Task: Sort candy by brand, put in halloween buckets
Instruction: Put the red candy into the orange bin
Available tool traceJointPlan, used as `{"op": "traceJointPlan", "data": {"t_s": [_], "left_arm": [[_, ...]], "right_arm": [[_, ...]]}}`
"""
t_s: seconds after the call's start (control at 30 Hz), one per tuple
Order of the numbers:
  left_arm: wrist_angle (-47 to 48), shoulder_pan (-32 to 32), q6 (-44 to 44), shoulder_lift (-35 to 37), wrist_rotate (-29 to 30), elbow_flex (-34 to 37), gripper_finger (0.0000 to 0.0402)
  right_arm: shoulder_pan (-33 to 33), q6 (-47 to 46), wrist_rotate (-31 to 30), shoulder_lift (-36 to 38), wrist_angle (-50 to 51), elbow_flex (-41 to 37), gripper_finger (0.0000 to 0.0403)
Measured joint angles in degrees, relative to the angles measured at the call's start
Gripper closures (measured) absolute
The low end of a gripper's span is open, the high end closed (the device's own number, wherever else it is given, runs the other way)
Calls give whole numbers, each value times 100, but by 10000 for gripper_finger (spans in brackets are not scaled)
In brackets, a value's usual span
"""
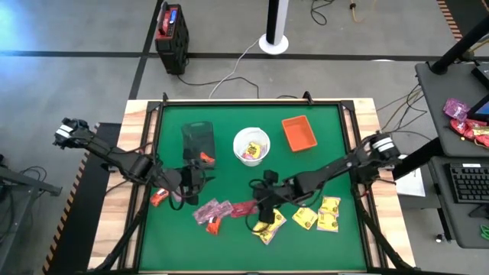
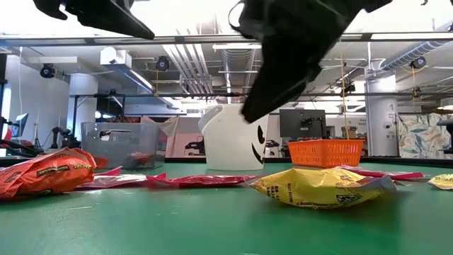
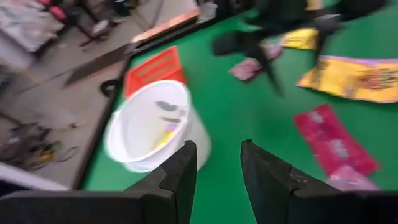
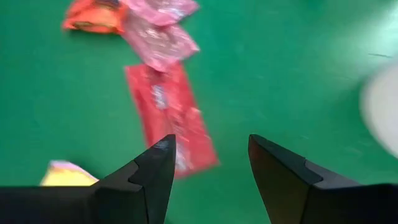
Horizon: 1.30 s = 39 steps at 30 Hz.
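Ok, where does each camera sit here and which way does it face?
High: overhead, straight down on the table; both arms show.
Low: table height, level toward the white bucket; arms overhead.
Left wrist: past the open left hand toward that bucket.
Right wrist: past the open right hand onto a red packet.
Shared: high, low and left wrist show the bucket and orange tray.

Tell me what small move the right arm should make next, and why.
Probably lower the right hand onto the red packet: its fingers are open and empty, and that packet lies loose on the green table just ahead of them, not yet sorted.
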<state>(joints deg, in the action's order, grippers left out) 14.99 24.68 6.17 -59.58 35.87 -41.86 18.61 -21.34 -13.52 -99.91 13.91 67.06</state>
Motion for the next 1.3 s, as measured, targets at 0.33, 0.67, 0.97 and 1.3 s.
{"op": "traceJointPlan", "data": {"t_s": [0.33,0.67,0.97,1.3], "left_arm": [[-73,1,199,42,158,-1,292],[-199,-3,183,45,158,1,292],[-234,-1,-270,44,157,160,292],[-259,3,-452,37,156,194,292]], "right_arm": [[0,-74,333,-790,-317,265,209],[0,-117,302,-994,-443,271,170],[11,404,312,-1138,-523,271,94],[13,335,434,-1334,-621,291,159]]}}
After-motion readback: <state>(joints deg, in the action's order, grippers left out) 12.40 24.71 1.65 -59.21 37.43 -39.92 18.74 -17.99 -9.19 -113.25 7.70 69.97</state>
